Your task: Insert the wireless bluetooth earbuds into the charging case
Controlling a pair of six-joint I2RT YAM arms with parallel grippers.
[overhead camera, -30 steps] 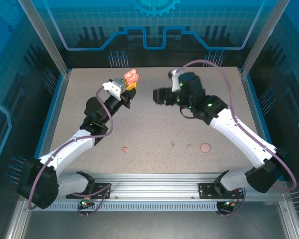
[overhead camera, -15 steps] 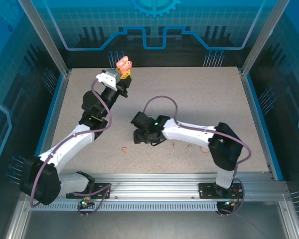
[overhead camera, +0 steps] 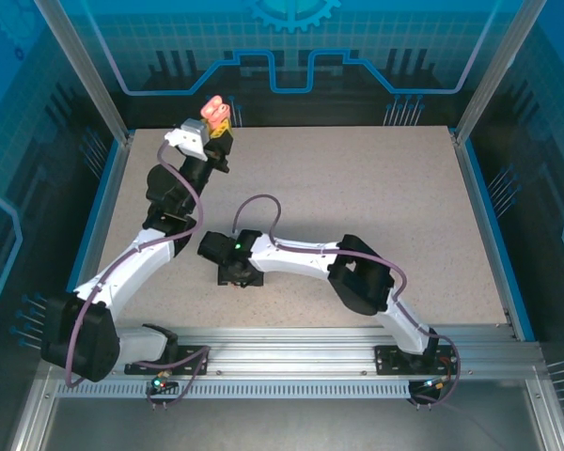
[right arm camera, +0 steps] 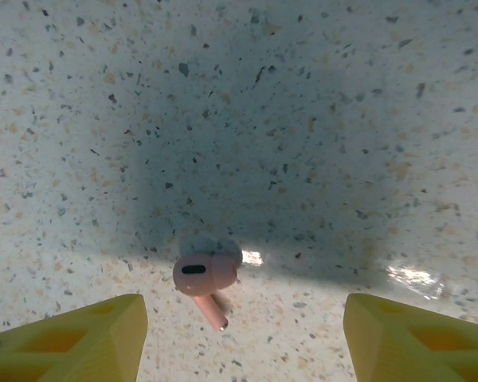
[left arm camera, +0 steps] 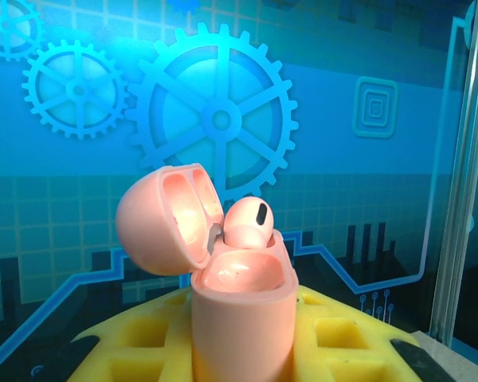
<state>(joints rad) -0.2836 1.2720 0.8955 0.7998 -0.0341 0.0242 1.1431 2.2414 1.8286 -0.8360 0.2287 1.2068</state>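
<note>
The charging case (left arm camera: 243, 318) is salmon pink and stands upright with its lid (left arm camera: 163, 219) flipped open to the left. My left gripper (left arm camera: 243, 358) is shut on it with yellow fingers (left arm camera: 342, 342). One earbud (left arm camera: 247, 223) sits in the case's far slot; the near slot is empty. From above, the case (overhead camera: 211, 107) is raised at the table's back left in the left gripper (overhead camera: 216, 122). A second earbud (right arm camera: 205, 274) lies on the speckled table, stem toward me. My right gripper (right arm camera: 243, 338) stands open around it, fingertips (right arm camera: 88, 334) apart from it. The right gripper (overhead camera: 237, 275) points down at front left.
The right arm (overhead camera: 310, 258) stretches low across the table's front middle. Metal frame posts (overhead camera: 85, 70) and blue walls close in the back and sides. A rail (overhead camera: 291, 352) runs along the near edge. The speckled tabletop (overhead camera: 376, 178) lies bare at back right.
The right arm swung from the back right down to the front left and came over the earbud, jaws narrowing a little. The left arm carried the case further back and left.
</note>
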